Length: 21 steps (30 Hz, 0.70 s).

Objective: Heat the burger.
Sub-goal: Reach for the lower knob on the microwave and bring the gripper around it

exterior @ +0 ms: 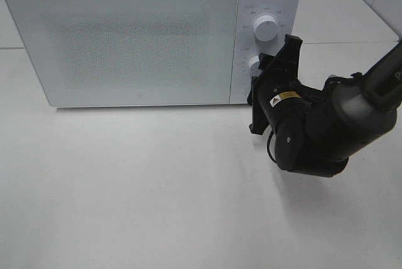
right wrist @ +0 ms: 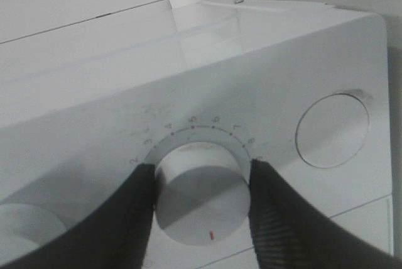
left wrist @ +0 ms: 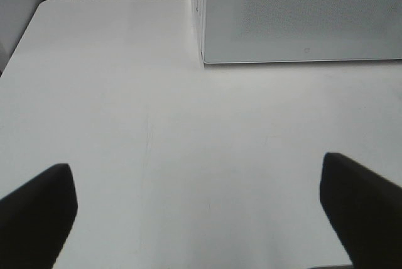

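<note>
Here, right pincer (right wrist: 202, 178) clamping dial (right wrist: 198, 215) numbered 2 to 8, left pincer (left wrist: 196, 175) wide open.

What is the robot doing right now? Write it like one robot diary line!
right gripper: clamped on lower knob | left gripper: open, empty, above table | microwave door: shut | burger: not in view

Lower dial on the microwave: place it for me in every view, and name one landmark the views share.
Exterior high: lower dial at the right end of the microwave, half hidden by the black arm.
Left wrist: not in it; only the microwave door corner shows.
Right wrist: lower dial at centre, gripped between the fingers of the right gripper.
Shared landmark: the white microwave, in all three.
</note>
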{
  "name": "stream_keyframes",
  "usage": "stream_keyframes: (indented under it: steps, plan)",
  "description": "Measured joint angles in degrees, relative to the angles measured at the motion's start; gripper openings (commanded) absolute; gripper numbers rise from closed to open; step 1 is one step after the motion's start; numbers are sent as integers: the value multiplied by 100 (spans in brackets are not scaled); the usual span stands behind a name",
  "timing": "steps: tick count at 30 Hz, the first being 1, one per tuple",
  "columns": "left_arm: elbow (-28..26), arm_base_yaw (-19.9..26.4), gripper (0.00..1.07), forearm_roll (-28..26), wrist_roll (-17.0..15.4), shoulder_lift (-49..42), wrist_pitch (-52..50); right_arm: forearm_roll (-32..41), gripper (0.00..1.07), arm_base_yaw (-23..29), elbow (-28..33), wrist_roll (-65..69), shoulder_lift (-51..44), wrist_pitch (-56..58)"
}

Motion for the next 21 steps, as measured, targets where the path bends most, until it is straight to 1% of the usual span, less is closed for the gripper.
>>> stream_keyframes:
  steps: [9, 10, 12, 13, 14, 15, 16, 17, 19, 20, 21]
  plan:
    - [0, 0, 98, 0, 0, 0, 0, 6, 8, 0, 0, 0, 0, 0]
    - [0, 0, 98, 0, 0, 0, 0, 23, 10, 0, 0, 0, 0, 0]
    - [0, 0, 98, 0, 0, 0, 0, 29, 12, 0, 0, -6, 0, 0]
    - [0, 0, 98, 0, 0, 0, 0, 34, 15, 0, 0, -17, 0, 0]
    - [0, 0, 98, 0, 0, 0, 0, 34, 15, 0, 0, -17, 0, 0]
    - [0, 0, 98, 0, 0, 0, 0, 40, 17, 0, 0, -23, 0, 0]
    - [0, 0, 98, 0, 0, 0, 0, 57, 22, 0, 0, -69, 0, 0]
    - [0, 0, 98, 0, 0, 0, 0, 57, 22, 0, 0, -69, 0, 0]
    - [0, 0, 98, 0, 0, 0, 0, 120, 30, 11, -11, -166, 0, 0]
    - [0, 0, 98, 0, 0, 0, 0, 120, 30, 11, -11, -166, 0, 0]
    - [0, 0, 98, 0, 0, 0, 0, 143, 37, 11, -17, -166, 0, 0]
